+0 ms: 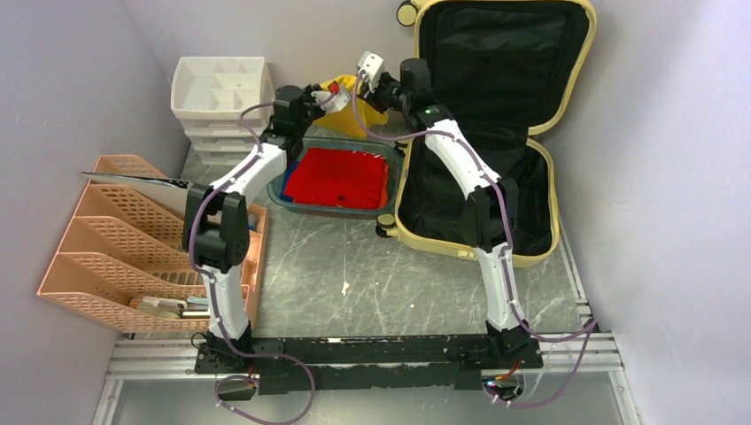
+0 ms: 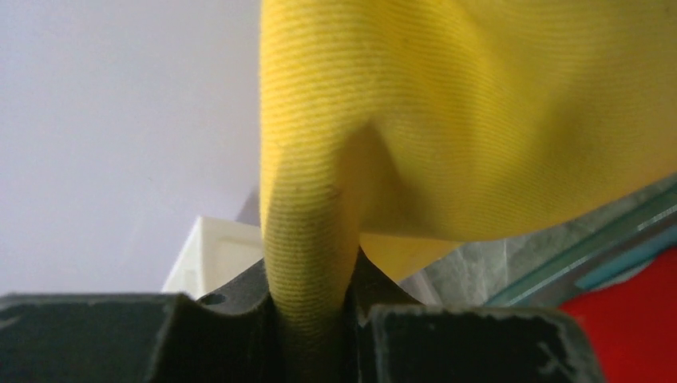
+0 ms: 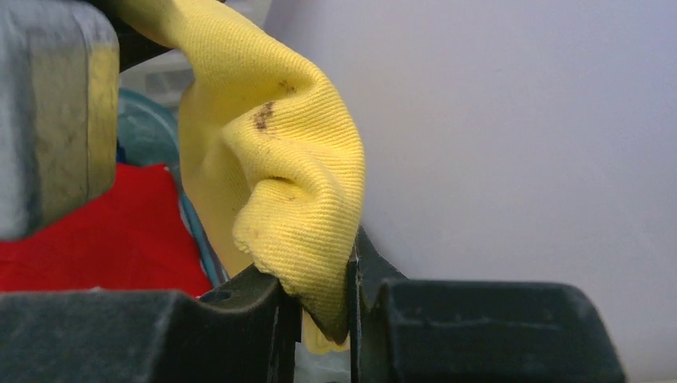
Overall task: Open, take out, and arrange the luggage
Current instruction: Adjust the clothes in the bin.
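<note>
The pale yellow luggage (image 1: 555, 177) lies open at the right, its black-lined lid (image 1: 505, 62) leaning against the back wall and both halves showing only lining. A yellow cloth (image 1: 359, 115) hangs between my two grippers behind the teal tray. My left gripper (image 1: 329, 97) is shut on one fold of the cloth (image 2: 479, 120), pinched between its jaws (image 2: 311, 319). My right gripper (image 1: 376, 84) is shut on another corner of the cloth (image 3: 279, 159), held between its jaws (image 3: 319, 303). Both grippers are raised above the table, left of the luggage.
A teal tray (image 1: 288, 197) holds a folded red cloth (image 1: 341, 177) under the yellow cloth. A white drawer unit (image 1: 221, 97) stands at the back left. An orange file rack (image 1: 124, 248) with papers stands at the left. Walls close in on three sides.
</note>
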Robot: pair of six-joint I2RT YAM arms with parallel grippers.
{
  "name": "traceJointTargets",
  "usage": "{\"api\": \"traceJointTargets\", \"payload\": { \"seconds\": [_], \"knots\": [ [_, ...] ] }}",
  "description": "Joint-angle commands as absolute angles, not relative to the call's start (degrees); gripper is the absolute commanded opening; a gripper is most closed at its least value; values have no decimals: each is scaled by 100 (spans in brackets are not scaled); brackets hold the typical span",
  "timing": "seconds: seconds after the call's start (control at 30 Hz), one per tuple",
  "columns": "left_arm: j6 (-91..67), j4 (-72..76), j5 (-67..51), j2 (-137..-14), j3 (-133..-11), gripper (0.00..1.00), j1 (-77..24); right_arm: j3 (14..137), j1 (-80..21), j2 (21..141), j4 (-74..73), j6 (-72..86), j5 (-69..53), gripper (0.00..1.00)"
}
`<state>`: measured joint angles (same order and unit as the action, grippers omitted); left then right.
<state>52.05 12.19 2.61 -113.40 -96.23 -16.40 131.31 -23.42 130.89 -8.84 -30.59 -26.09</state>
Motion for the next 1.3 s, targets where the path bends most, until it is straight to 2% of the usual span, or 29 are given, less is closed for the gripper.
{"api": "traceJointTargets", "payload": {
  "seconds": [0.0,0.17,0.4,0.63,0.9,1.27],
  "knots": [
    [5677,2598,1347,-11025,-9096,5,-1475,13227,-1965,13129,-800,-3246,-2288,0],
    [5337,1631,1287,-10574,-8812,5,-1477,13243,-1891,12909,-1705,-3292,-3569,0],
    [4831,-46,863,-10047,-9040,5,-1477,12947,-1855,12407,-2332,-3445,-4126,0],
    [5113,-963,395,-9660,-8577,5,-1477,11870,-1868,11920,-2834,-3951,-4704,0],
    [5586,-1160,247,-9382,-7187,5,-1477,10191,-1873,11487,-2792,-4482,-4896,0],
    [6053,-1045,501,-9175,-6039,5,-1477,9431,-2041,11690,-2760,-4892,-4705,0]
  ]
}}
